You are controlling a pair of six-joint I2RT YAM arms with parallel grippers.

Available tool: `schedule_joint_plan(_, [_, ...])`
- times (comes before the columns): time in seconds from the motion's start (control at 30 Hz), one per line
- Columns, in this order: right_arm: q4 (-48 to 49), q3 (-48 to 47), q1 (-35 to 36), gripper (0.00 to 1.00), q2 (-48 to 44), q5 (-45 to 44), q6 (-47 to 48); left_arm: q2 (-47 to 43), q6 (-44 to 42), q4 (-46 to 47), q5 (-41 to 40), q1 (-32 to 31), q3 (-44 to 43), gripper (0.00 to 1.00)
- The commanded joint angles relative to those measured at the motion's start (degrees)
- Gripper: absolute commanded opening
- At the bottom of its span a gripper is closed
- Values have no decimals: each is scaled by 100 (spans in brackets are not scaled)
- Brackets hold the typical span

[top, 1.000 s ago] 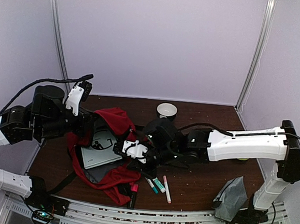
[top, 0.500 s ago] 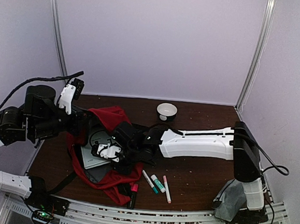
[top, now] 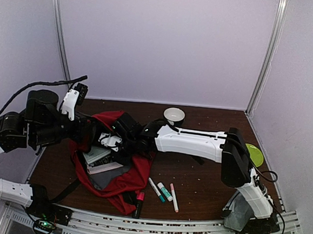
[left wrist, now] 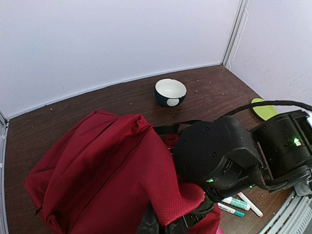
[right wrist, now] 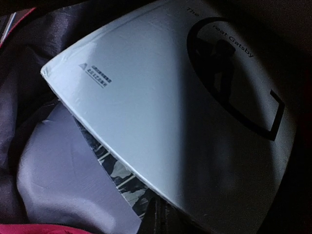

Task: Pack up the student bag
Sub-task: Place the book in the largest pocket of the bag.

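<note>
Student bag: the student bag (top: 133, 173) lies slumped at centre left of the overhead view on the table (top: 205, 180), with its mouth toward the right arm and dark lining showing.
Left gripper: the left gripper (left wrist: 168, 224), at the bottom edge of its wrist view, has its jaws nipped tight on a bunch of the red fabric. Judged purpose: lifting the upper flap so the mouth gapes for loading.
Right gripper: the right gripper (top: 112, 141) reaches into the mouth with its jaws fully closed. They sit at the lower edge of the book (right wrist: 161, 107). Whether they pinch it or merely push it cannot be told.
Book: white cover, tilted inside the lining, lying over a grey-covered item and a black-and-white patterned one. Step in hand is judged to be seating it deeper.
Legible writing: "The" and "reat Gatsby" beside a black ring (presumably The Great Gatsby, first letter in shadow). The small stamp at the cover's upper left is too small to read.
Outstanding: markers (top: 163, 192) lie just right of the bag. The grey pouch (top: 241, 209) is at lower right, well apart. The bowl (top: 174, 116) is at top centre, with no readable marking.
</note>
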State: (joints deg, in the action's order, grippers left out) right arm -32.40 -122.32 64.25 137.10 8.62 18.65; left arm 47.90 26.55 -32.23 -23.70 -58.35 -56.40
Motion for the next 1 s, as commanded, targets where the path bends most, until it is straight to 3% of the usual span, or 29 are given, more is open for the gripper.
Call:
schedule_joint_plan(0.0, [30, 2, -22, 0, -68, -75, -100, -68, 53, 380, 105, -36, 22, 0])
schedule_joint_plan(0.23, [193, 2002, -13, 2, -1742, 1049, 38, -71, -53, 427, -73, -31, 92, 0])
schedule_joint_plan(0.43, [-674, 3935, -95, 32, -3559, 1458, 755, 185, -173, 457, 56, -33, 238, 0])
schedule_joint_plan(0.5, [-1272, 4358, -245, 36, -4067, 1632, 1172, 324, -216, 508, 168, -28, 328, 0])
schedule_joint_plan(0.7, [-2660, 5663, -1564, 41, -5681, 1975, 2326, 764, -238, 676, 415, -32, 554, 0])
schedule_joint_plan(0.87, [-3702, 6469, -2904, 70, -7010, 2114, 3711, 994, -289, 1063, 790, -32, 842, 0])
schedule_joint_plan(0.97, [-4290, 6913, -3194, 78, -7471, 1239, 4544, 1162, -265, 1072, 820, -28, 885, 0])
